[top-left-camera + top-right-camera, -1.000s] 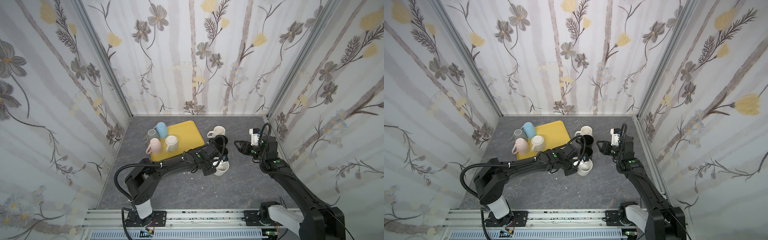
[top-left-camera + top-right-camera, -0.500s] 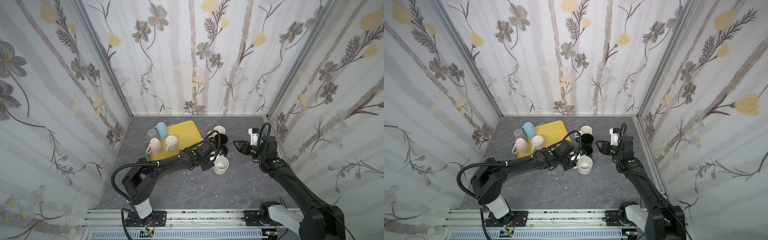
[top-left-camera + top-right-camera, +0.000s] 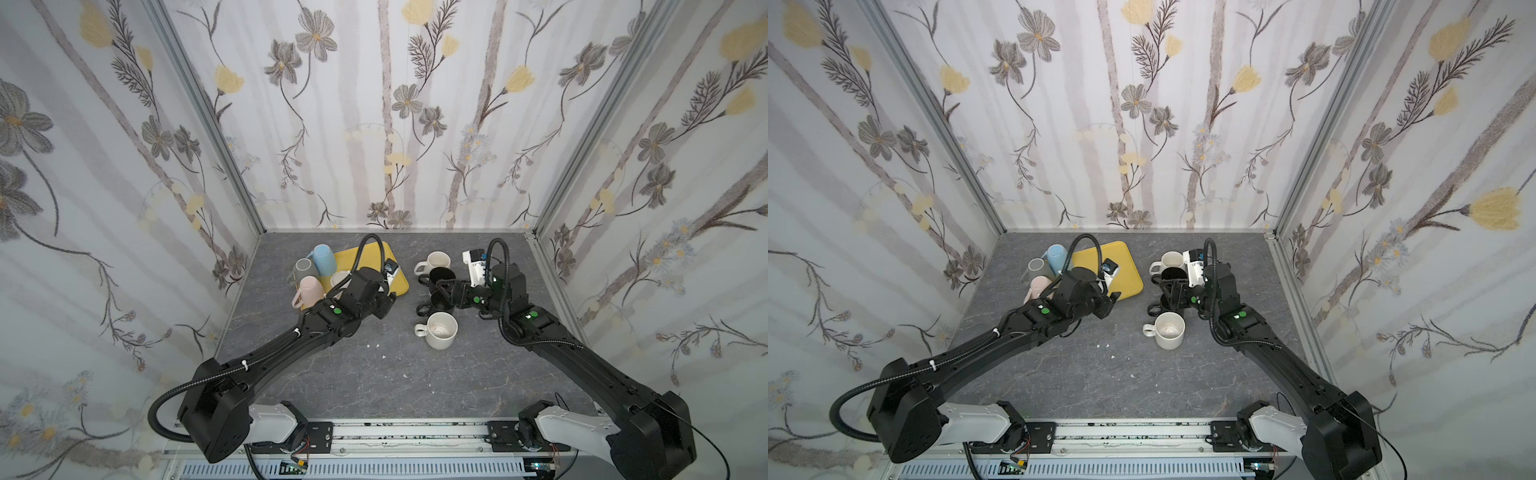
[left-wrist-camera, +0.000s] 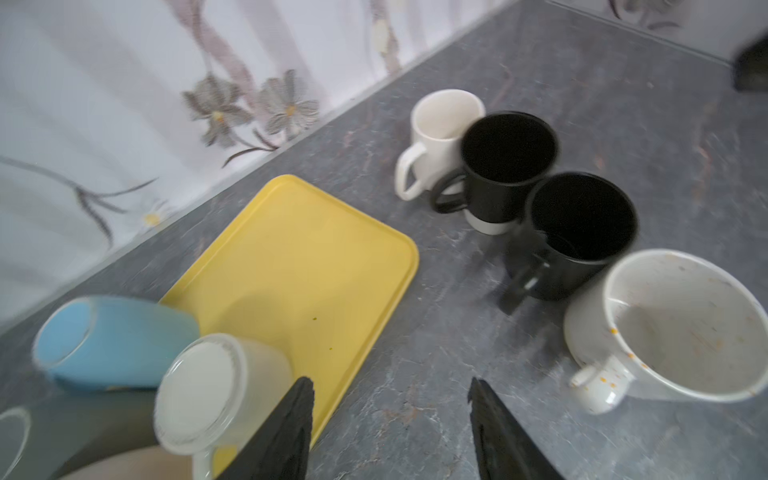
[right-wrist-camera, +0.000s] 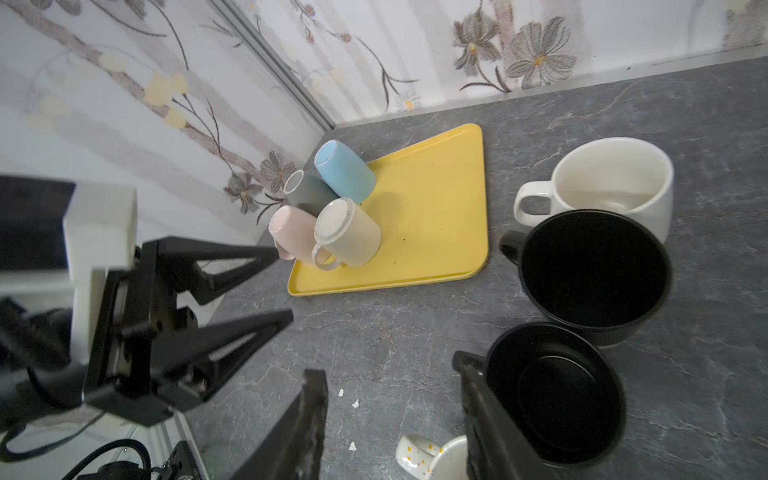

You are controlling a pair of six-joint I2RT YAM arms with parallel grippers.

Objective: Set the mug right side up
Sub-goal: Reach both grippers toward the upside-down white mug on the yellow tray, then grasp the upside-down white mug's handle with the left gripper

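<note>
The grey stone-patterned tabletop (image 3: 374, 374) lies under both pincers. The flat yellow plastic tray (image 4: 299, 257) has its near edge beneath the left pincer (image 4: 390, 384), whose two black fingers stand spread with nothing between them. The right pincer (image 5: 388, 368) is also spread and empty, and hangs over a row of upright mugs.

The wide cream speckled ceramic mug (image 3: 440, 330) stands right side up on the tabletop, clear of both pincers. It is well off from the left pincer on the side toward the right arm, and nearer the rail than the right pincer's tips.

The squat black mug (image 5: 552, 395) sits just beside one right finger; whether they touch I cannot tell. Past it in the row come the taller black mug with a pale base (image 4: 507, 166) and the plain white mug (image 5: 615, 183).

On the tray, the cream handled mug (image 5: 349, 232) stands bottom up just beside a left finger. Behind it, away from the pincer, stand the pink mug (image 5: 291, 228), the dark grey cup (image 5: 307, 191) and the pale blue cup (image 5: 345, 170), all bottom up.

Small white crumbs (image 5: 355, 402) lie on the tabletop below the right pincer.
</note>
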